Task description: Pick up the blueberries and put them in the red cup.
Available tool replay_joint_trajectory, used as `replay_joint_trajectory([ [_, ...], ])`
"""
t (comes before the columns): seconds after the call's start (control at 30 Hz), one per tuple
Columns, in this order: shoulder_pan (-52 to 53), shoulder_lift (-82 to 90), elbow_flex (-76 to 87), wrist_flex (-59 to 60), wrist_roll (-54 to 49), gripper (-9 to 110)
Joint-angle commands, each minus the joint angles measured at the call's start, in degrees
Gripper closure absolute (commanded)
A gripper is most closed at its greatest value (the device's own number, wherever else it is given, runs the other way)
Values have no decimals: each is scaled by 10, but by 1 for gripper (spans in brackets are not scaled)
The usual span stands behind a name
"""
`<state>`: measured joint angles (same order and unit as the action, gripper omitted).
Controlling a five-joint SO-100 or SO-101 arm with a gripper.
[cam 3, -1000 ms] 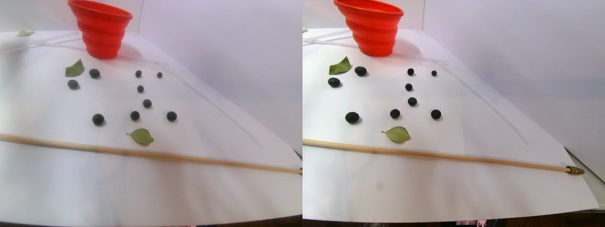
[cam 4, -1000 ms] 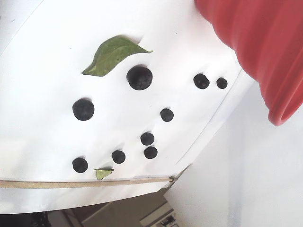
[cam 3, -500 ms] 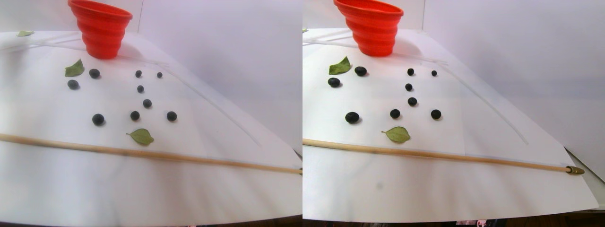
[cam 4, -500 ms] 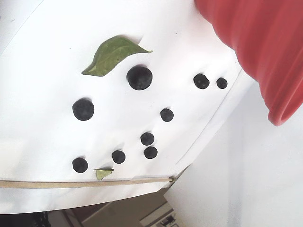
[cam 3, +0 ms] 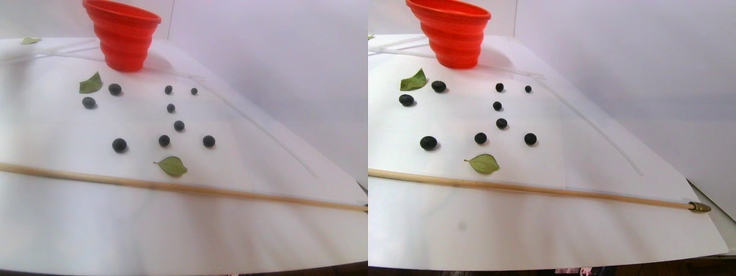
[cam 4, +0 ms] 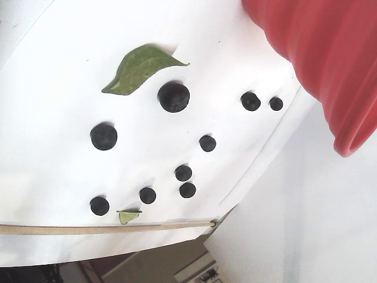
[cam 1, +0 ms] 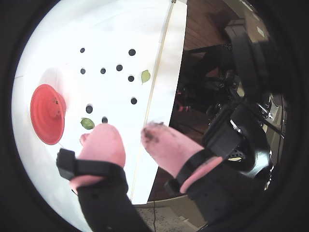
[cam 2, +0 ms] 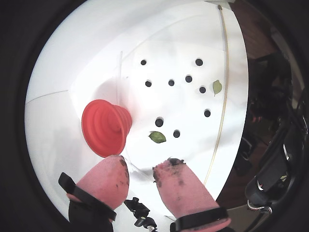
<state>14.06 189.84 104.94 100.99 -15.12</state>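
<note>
Several blueberries (cam 3: 119, 145) lie scattered on a white sheet (cam 3: 172, 236), two of them bigger in the fixed view (cam 4: 174, 96). Both wrist views show them as small dark dots (cam 1: 132, 52) (cam 2: 199, 62). The red cup (cam 3: 122, 34) stands upright at the sheet's far end, looming at the top right in the fixed view (cam 4: 324, 53). My gripper (cam 1: 130, 130) hangs high above the sheet, open, with nothing between its pink smudged fingers (cam 2: 143, 164). The cup lies to its left in both wrist views (cam 1: 47, 114) (cam 2: 104, 126). The gripper is out of the stereo pair and fixed views.
Green leaves (cam 3: 90, 84) (cam 3: 172, 166) (cam 4: 139, 66) lie among the berries. A thin wooden stick (cam 3: 172, 187) (cam 1: 159, 58) runs across the sheet near its front edge. Beyond that edge are dark floor and black arm hardware (cam 1: 236, 140).
</note>
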Motion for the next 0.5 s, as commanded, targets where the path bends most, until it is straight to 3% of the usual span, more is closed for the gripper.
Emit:
replay_joint_trajectory([
  [0.0,-8,10,-54,3,-10,91],
  [0.47,-23,-26,-42,-46,-145,91],
])
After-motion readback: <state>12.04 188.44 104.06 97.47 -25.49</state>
